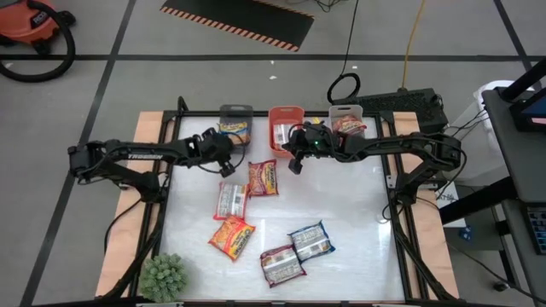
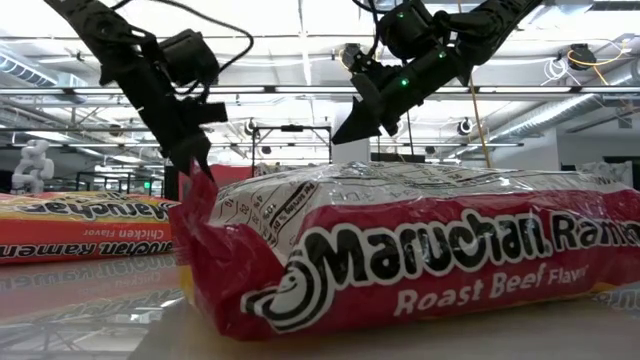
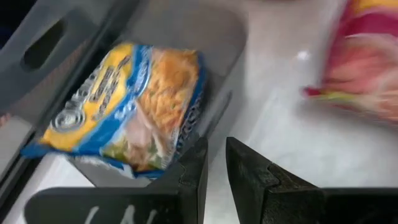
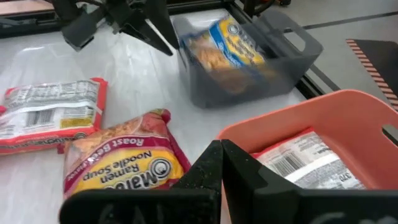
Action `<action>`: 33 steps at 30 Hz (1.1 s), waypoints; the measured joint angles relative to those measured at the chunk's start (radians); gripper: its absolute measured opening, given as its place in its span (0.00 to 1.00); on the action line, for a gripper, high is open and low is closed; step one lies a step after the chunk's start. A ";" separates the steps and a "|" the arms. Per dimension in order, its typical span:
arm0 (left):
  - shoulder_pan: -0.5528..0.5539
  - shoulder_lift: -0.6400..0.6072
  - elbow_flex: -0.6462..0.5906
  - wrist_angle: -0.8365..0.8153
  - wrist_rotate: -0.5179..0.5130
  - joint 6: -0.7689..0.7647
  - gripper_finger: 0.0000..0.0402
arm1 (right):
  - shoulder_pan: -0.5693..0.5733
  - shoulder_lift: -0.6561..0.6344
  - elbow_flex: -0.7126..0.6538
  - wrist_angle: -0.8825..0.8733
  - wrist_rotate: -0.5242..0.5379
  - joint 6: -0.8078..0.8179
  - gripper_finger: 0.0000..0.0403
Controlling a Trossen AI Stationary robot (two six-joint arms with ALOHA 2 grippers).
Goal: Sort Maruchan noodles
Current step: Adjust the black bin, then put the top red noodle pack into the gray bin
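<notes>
Several Maruchan packets lie flat on the white table: a red one [image 1: 263, 179] [image 4: 124, 165], a red-silver one [image 1: 230, 200] [image 4: 50, 115], an orange-yellow one [image 1: 232, 237], a blue one [image 1: 311, 240] and a red roast-beef one [image 1: 281, 264] [image 2: 420, 260]. A blue-yellow packet [image 3: 130, 106] [image 4: 227, 40] lies in the grey bin [image 1: 235, 112]. My left gripper [image 1: 227, 170] [image 3: 216, 158] hovers slightly open and empty beside that bin's near wall. My right gripper [image 1: 295, 165] [image 4: 221, 152] hangs shut and empty at the orange bin's [image 4: 348, 118] near side, above the red packet.
A pale third bin [image 1: 347, 111] at the far edge holds a red packet. The orange bin holds a packet showing a barcode [image 4: 311, 162]. A green artificial plant [image 1: 162, 277] stands at the near left corner. Bare table lies to the right of the packets.
</notes>
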 joint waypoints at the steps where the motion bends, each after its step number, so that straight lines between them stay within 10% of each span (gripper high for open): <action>1: -0.007 -0.013 0.000 -0.005 0.017 0.011 0.16 | 0.003 0.000 0.000 0.001 0.000 0.000 0.00; 20: -0.145 -0.325 0.000 -0.152 0.031 0.007 0.16 | 0.186 0.000 0.000 0.004 -0.048 0.072 0.00; 33: -0.258 -0.343 0.000 -0.148 0.032 -0.037 0.16 | 0.319 0.000 0.000 0.046 0.138 0.242 0.00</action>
